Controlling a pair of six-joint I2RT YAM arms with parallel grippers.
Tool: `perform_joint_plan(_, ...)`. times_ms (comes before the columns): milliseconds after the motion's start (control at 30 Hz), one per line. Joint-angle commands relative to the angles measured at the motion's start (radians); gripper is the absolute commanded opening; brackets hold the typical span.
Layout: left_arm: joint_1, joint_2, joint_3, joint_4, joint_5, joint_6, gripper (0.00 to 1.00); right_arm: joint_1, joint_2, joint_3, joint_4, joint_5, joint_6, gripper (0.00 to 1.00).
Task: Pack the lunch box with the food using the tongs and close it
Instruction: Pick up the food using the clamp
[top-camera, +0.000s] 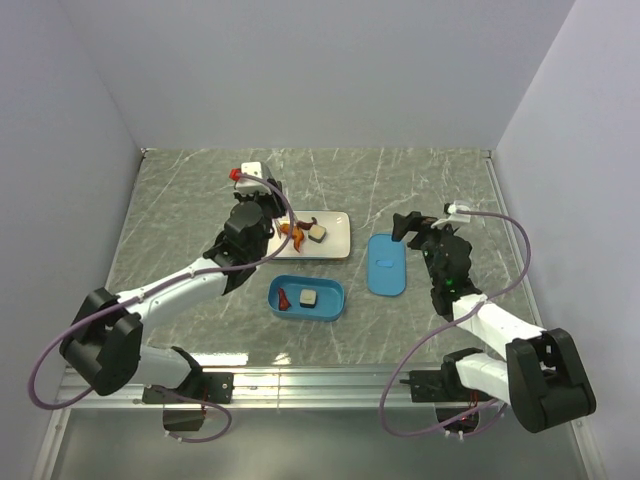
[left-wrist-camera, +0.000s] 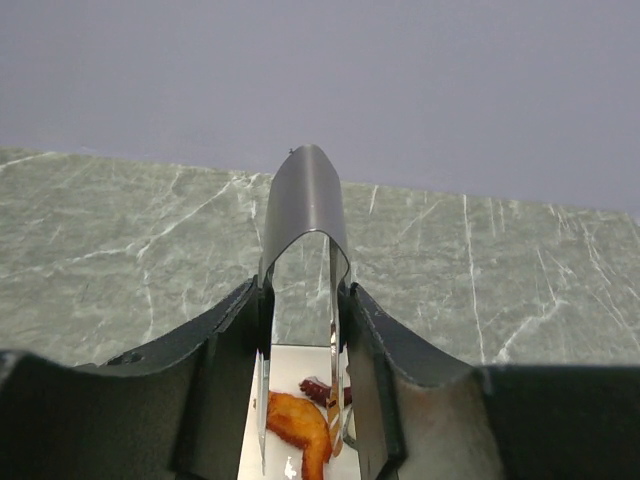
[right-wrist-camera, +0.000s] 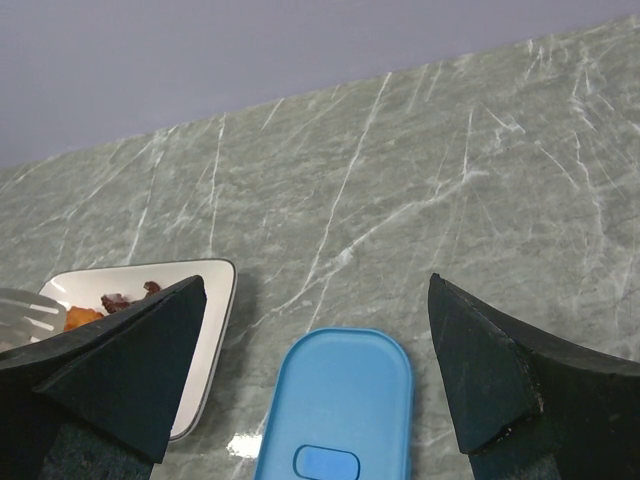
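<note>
Pinching the tongs (left-wrist-camera: 305, 200) between its fingers, the left hand (top-camera: 255, 212) hangs over the white plate (top-camera: 338, 246), with orange and dark red food (left-wrist-camera: 300, 420) just under the tong legs. The right hand (top-camera: 408, 226) stands spread wide, close by the blue lid (right-wrist-camera: 340, 400). The lunch box (top-camera: 330, 300) lies on the tabletop (top-camera: 200, 200) near the plate.

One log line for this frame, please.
left hand shut on thin grey metal tongs over white rectangular plate | right hand open by flat blue lid | shallow blue plastic lunch box uncovered, two food pieces inside
</note>
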Motion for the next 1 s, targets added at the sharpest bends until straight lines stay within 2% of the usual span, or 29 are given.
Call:
perform_joint_plan(0, 0.023, 0.027, 0.061, 0.069, 0.046, -0.041, 0.44, 0.003, 0.021, 0.05, 0.057, -0.006, -0.006, 0.98)
perform_joint_plan(567, 0.037, 0.035, 0.052, 0.009, 0.005, -0.098, 0.44, 0.002, 0.044, 0.059, 0.065, -0.016, -0.007, 0.98)
perform_joint_plan(733, 0.038, 0.021, 0.004, 0.034, 0.008, -0.136, 0.44, 0.002, 0.043, 0.056, 0.066, -0.016, -0.007, 0.98)
perform_joint_plan(967, 0.037, 0.062, 0.03, 0.008, -0.003, -0.138, 0.44, 0.003, 0.047, 0.057, 0.066, -0.019, -0.007, 0.98)
